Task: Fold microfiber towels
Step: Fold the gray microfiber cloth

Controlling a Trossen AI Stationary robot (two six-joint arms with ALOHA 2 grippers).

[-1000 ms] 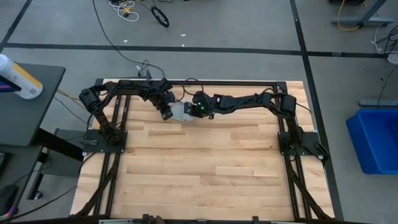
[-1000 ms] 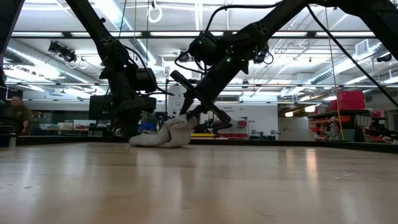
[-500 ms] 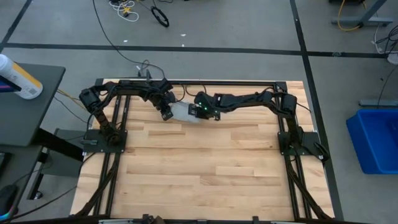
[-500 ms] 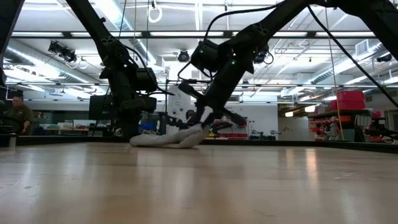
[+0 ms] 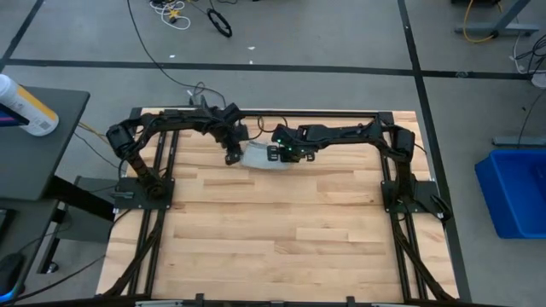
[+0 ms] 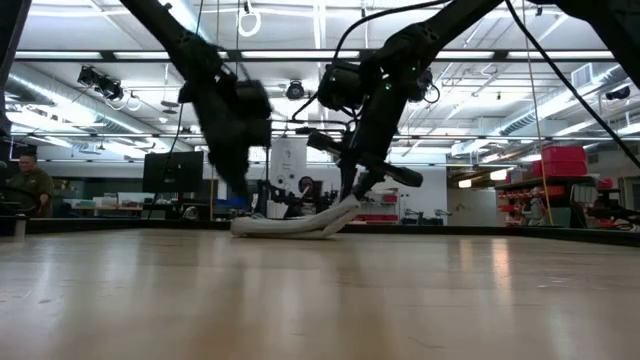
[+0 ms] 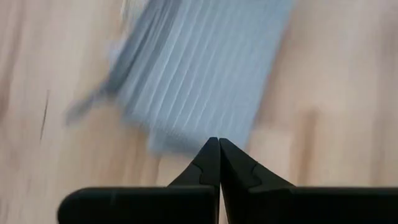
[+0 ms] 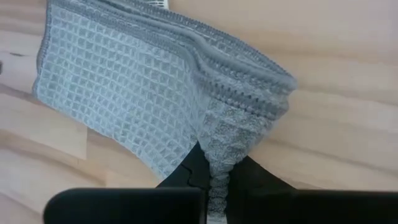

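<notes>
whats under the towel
Bare wooden table shows all around the towel, which lies folded on it, one edge lifted. The right end effector pinches one edge. Whatever the folded layers cover cannot be seen.

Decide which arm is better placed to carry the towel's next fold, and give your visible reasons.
Probably the right. The right hand is pinching a bunched edge of the towel, lifting it off the table. The left hand is shut, empty, beside the cloth.

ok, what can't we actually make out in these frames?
- Towel fold count: right wrist view shows stacked edges, layers uncountable.
- Towel's white tag: only partly visible in the right wrist view.
- Left tool: shut and empty, but the left wrist view is motion-blurred, so towel texture is smeared.
- Right tool: pinches a towel edge; cloth hides the fingertips.
- High view: towel too small, arms overlap it.
</notes>
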